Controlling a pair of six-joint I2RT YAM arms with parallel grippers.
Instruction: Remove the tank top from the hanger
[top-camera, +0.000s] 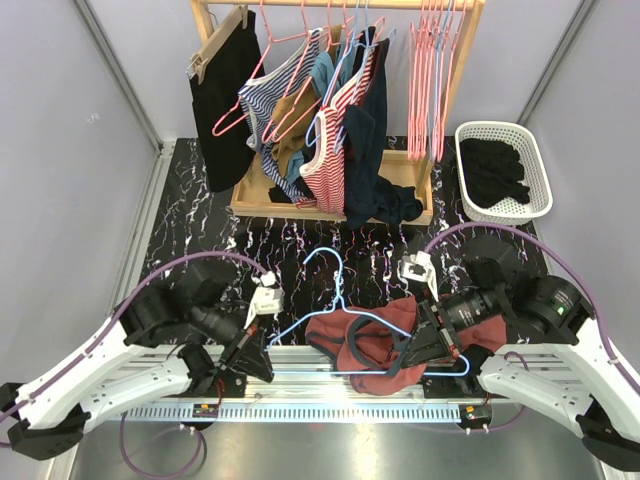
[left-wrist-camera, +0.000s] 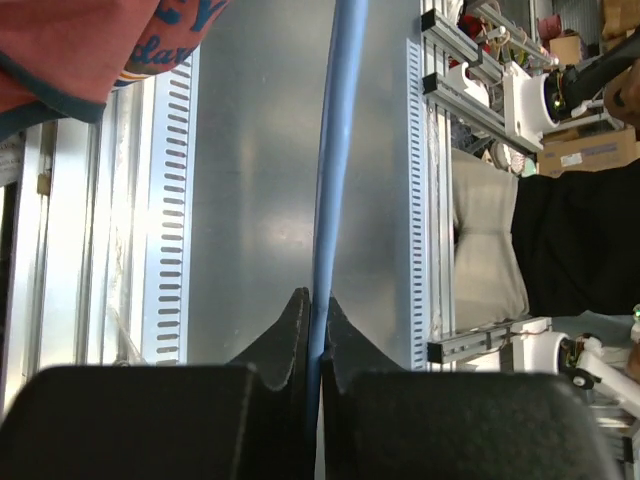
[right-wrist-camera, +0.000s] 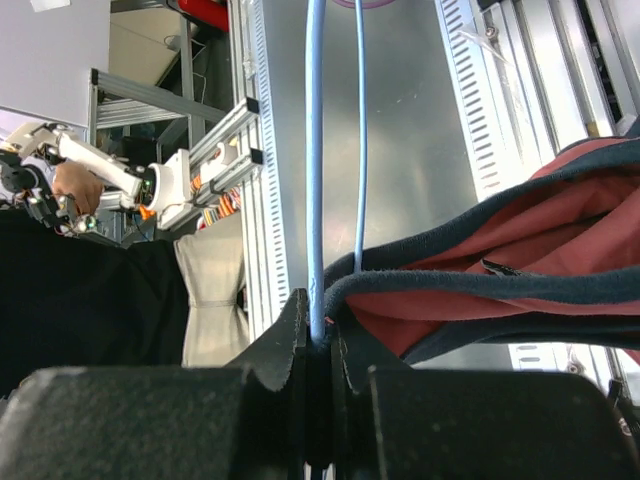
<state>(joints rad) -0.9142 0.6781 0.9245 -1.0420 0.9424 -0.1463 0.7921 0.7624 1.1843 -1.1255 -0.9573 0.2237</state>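
Observation:
A light blue wire hanger (top-camera: 322, 268) is held up above the dark marbled table by both grippers, hook pointing away from me. The red tank top (top-camera: 362, 342) with dark trim hangs bunched on its right half. My left gripper (top-camera: 262, 358) is shut on the hanger's bare left end; in the left wrist view the blue wire (left-wrist-camera: 335, 150) runs straight out from between the closed jaws of the gripper (left-wrist-camera: 315, 300), and the tank top (left-wrist-camera: 80, 50) shows at top left. My right gripper (top-camera: 420, 345) is shut on the hanger wire (right-wrist-camera: 315, 150) together with a dark strap of the tank top (right-wrist-camera: 520, 270).
A wooden clothes rack (top-camera: 340, 200) with several garments and pink hangers (top-camera: 430, 80) stands at the back. A white basket (top-camera: 535, 160) holding black clothes sits at the back right. A slotted metal rail (top-camera: 340, 410) runs along the near table edge.

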